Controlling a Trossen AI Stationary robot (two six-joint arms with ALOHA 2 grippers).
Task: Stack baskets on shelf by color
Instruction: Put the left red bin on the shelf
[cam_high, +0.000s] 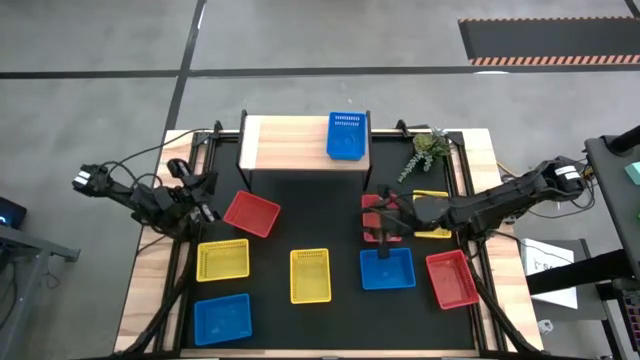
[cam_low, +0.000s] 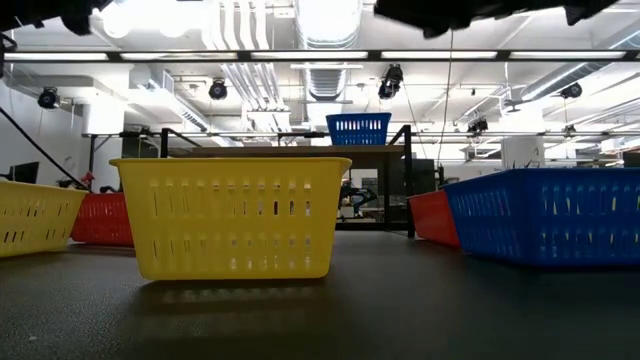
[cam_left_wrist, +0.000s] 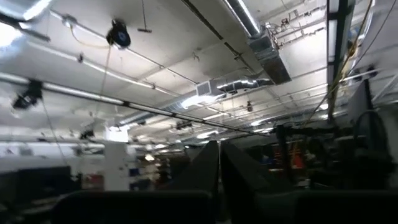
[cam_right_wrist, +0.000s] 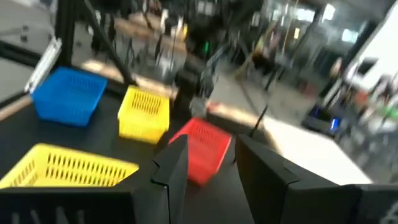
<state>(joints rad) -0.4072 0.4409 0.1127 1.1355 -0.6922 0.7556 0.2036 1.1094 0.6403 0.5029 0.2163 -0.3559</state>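
Black table, wood-edged; one blue basket (cam_high: 347, 136) already on the shelf (cam_high: 290, 143).

From my station, the remaining baskets lie scattered on the table (cam_high: 330, 225) below, red, yellow and blue. The right gripper (cam_high: 384, 223) hangs over the red basket (cam_high: 374, 205) by the plant (cam_high: 428, 152), jaws parted, holding nothing. The left gripper (cam_high: 207, 187) waits clenched at the left edge. Beyond: grey floor, ceiling ducts, strip lights.
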